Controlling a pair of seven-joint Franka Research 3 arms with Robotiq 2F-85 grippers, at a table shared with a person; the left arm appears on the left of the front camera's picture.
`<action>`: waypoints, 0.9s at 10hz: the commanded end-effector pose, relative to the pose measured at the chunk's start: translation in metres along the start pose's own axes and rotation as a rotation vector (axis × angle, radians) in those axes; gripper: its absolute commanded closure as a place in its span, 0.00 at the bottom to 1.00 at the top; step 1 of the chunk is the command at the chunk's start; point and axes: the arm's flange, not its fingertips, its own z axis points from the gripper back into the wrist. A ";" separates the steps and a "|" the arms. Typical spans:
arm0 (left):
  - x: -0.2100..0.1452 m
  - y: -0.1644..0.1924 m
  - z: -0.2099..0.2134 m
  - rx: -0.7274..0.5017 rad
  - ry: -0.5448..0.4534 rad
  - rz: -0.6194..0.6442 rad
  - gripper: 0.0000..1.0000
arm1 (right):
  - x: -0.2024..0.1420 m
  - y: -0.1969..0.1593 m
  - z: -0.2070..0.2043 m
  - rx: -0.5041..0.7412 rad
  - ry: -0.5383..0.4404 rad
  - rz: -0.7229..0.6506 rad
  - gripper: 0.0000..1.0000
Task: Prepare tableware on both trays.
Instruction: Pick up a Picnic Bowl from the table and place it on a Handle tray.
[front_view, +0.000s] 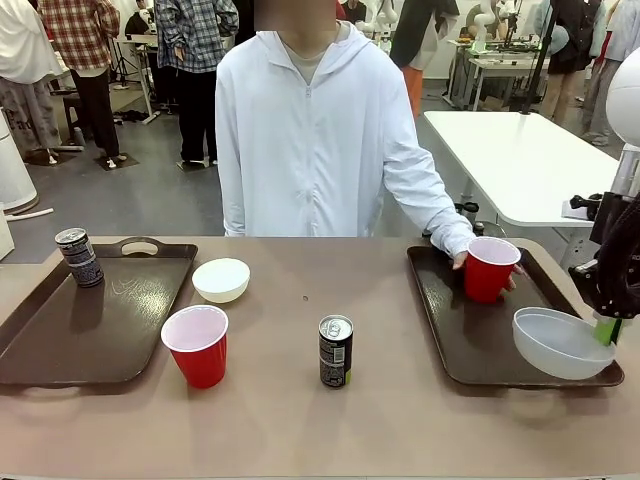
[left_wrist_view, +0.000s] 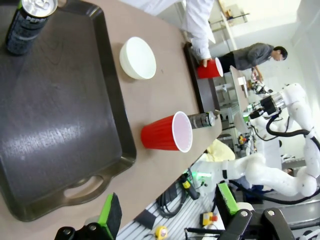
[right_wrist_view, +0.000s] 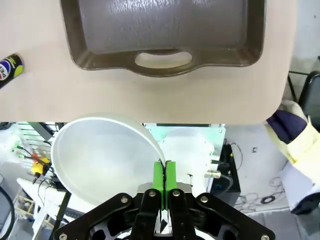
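Note:
My right gripper (right_wrist_view: 164, 176) is shut on the rim of a whitish bowl (right_wrist_view: 100, 159). In the front view this bowl (front_view: 560, 342) hangs tilted over the near right corner of the right tray (front_view: 445, 330), with the gripper (front_view: 606, 326) at its right side. A person's hand holds a red cup (front_view: 490, 268) standing on that tray. On the left tray (front_view: 60, 345) a dark can (front_view: 78, 257) stands at the far corner. Between the trays, a second bowl (front_view: 221, 279), a red cup (front_view: 197, 345) and a can (front_view: 335, 351) rest on the table. My left gripper (left_wrist_view: 167, 212) is open, off the left tray's (left_wrist_view: 60, 115) near end.
The person in a white hooded jacket (front_view: 310, 140) stands at the table's far side. The right tray's near handle slot (right_wrist_view: 163, 59) lies below the held bowl, close to the table's front edge. A white table (front_view: 520, 160) stands behind on the right.

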 end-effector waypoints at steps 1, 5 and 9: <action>0.000 -0.001 0.002 -0.018 -0.012 -0.010 0.00 | 0.022 0.005 0.003 0.040 -0.035 -0.006 1.00; 0.000 -0.001 0.002 -0.018 -0.012 -0.010 0.00 | 0.094 0.014 -0.009 0.018 -0.215 -0.056 1.00; 0.000 -0.001 0.002 -0.018 -0.012 -0.010 0.00 | 0.137 0.016 -0.040 0.003 -0.210 -0.060 1.00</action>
